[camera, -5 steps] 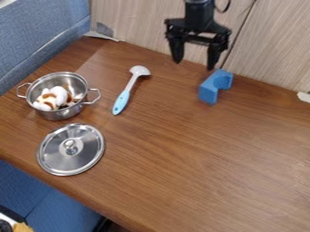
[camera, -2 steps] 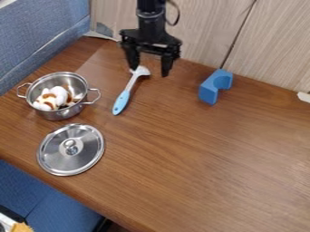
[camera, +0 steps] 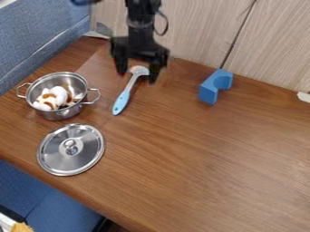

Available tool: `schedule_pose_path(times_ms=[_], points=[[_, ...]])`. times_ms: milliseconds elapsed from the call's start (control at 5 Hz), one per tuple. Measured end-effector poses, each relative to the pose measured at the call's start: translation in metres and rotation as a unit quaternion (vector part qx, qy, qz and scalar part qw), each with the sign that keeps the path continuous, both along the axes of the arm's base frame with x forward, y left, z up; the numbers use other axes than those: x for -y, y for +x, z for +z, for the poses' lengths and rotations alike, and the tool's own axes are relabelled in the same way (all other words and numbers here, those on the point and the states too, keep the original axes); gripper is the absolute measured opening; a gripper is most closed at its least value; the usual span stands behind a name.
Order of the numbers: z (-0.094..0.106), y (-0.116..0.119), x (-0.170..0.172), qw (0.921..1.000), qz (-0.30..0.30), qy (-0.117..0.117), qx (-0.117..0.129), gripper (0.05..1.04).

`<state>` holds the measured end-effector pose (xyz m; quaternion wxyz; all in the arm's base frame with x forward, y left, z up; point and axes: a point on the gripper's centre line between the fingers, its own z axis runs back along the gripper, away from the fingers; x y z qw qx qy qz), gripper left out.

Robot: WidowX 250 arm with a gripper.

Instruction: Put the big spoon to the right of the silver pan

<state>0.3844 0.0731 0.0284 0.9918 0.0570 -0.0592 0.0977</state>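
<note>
Evidently, the step in hand was the approach to grasp: the black two-finger gripper (camera: pixel 137 76) hung at the far side, its fingers parted and holding nothing, one to each side of the spoon's head. The big spoon (camera: pixel 126 90), with a pale rounded head, slim shaft and smooth light-blue grip, lay on the brown wood-grained table (camera: pixel 200 149). It already sat to the right of the silver pan (camera: pixel 57 113), a round, shiny metal vessel with two loop handles, and apart from it. Within the pan rested a soft-looking white and brown object (camera: pixel 53 97). Nearer lay a round metal lid (camera: pixel 70 149) with a knob; farther right, a matt blue block (camera: pixel 214 87) with a curved notch. The next move probably called for lowering as needed, then closing squarely about the spoon.
</note>
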Motion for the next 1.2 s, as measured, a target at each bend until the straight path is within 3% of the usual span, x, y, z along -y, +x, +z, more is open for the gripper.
schedule_pose_path(times_ms=[200,400,600,800,1200], points=[[-0.012,-0.002,-0.008,0.9998,0.016,0.001,-0.015,0.945],[-0.02,0.002,-0.009,0.9997,0.012,0.005,-0.022,0.723],[-0.021,0.003,-0.003,0.9998,0.011,0.004,-0.016,0.413],[-0.021,0.004,-0.001,0.9999,0.006,0.004,-0.015,0.197],[-0.019,0.001,0.006,0.9994,0.016,-0.021,-0.023,0.152]])
